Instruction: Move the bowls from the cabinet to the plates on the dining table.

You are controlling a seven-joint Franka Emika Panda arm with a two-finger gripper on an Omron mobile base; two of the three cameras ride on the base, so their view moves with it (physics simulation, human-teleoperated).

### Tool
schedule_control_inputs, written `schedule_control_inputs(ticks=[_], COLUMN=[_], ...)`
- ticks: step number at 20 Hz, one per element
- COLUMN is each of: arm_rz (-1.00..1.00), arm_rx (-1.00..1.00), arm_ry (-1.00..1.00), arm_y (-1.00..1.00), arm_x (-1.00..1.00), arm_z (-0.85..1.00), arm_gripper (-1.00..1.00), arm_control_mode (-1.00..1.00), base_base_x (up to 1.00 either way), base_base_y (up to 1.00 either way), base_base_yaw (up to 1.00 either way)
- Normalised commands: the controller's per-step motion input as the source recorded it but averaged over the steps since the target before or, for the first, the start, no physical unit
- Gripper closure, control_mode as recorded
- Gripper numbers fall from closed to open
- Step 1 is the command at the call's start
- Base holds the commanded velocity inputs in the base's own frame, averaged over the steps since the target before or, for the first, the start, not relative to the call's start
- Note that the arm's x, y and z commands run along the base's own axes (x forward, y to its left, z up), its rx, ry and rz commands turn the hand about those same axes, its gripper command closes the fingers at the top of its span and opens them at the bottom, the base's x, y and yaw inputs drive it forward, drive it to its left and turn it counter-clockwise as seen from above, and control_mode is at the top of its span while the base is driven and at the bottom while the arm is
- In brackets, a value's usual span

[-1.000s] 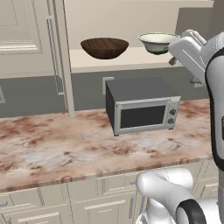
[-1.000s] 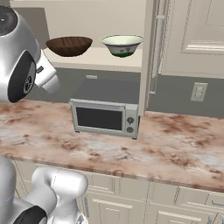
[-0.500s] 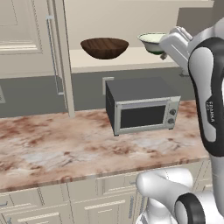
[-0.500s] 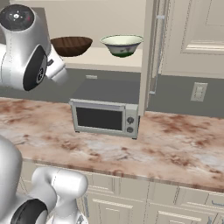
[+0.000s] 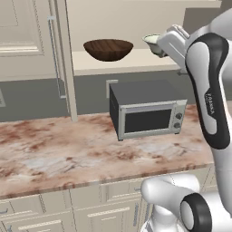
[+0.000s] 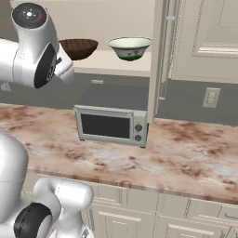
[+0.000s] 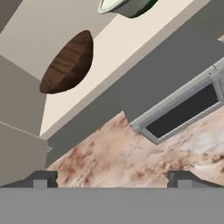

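Hovering wide open and empty, the hand point(image 7: 112, 177) faced the wooden bowl point(image 7: 68, 62) and ceramic bowl point(image 7: 127, 6) on the cabinet shelf point(image 7: 118, 48).

On the cabinet shelf point(image 6: 116, 65) the wooden bowl point(image 5: 108, 49) stands left of the ceramic bowl point(image 6: 129, 47), the two apart. Below the shelf, the microwave point(image 5: 147, 111) sits on the bench point(image 5: 68, 154), toward its back. The cabinet's open door point(image 6: 160, 56) hangs just right of the ceramic bowl. Drawer fronts point(image 6: 153, 209) run under the bench edge.
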Motion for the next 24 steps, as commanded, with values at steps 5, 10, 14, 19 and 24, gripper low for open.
schedule_control_inputs(ticks=[5,10,14,19,24], arm_rz=[0.04,0.01,0.01,0.0,0.0], arm_rx=[0.0,0.0,-0.01,0.0,0.0], arm_ry=[0.0,-0.01,-0.03,0.0,0.0], arm_y=[0.07,0.13,0.19,0.18,0.08], arm_x=[0.33,0.3,0.4,0.43,0.52], arm_z=[-0.06,-0.25,-0.04,0.0,0.0], arm_gripper=[-1.0,-1.0,-1.0,-1.0,-1.0], arm_control_mode=[-1.0,-1.0,-1.0,-1.0,-1.0], base_base_x=[0.0,0.0,0.0,0.0,0.0], base_base_y=[0.0,0.0,0.0,0.0,0.0], base_base_yaw=[0.0,0.0,0.0,0.0,0.0])
